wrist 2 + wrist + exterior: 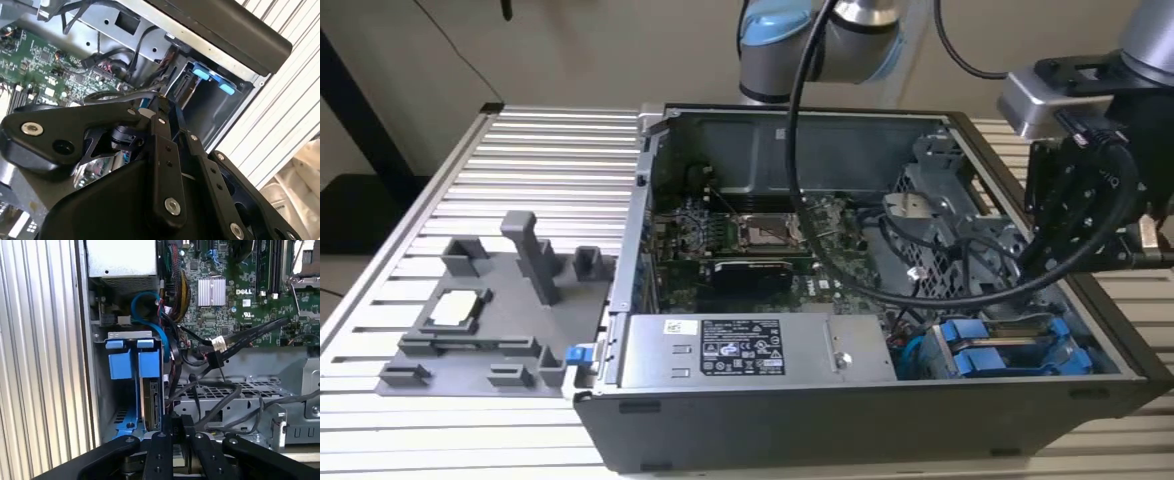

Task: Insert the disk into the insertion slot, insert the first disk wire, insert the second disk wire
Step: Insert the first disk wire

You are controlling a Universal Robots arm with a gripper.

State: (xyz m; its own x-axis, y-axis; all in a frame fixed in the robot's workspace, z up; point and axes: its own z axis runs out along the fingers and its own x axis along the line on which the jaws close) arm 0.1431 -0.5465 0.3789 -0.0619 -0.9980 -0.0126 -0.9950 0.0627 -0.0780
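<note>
Holds the gripper (175, 422) over the near corner of the computer case (854, 420) on the exterior view's right, fingers drawn together; cannot tell whether anything is pinched between them. Finds the disk (151, 400) in its blue frame, standing in the slot (116, 410) just past the fingertips, beside a second blue frame (121, 365). Sees black cables (250, 333) draped nearby, a silver power box (720, 350) toward the exterior view's left, and a grey tray (420, 345) outside on the slatted table (547, 150).
</note>
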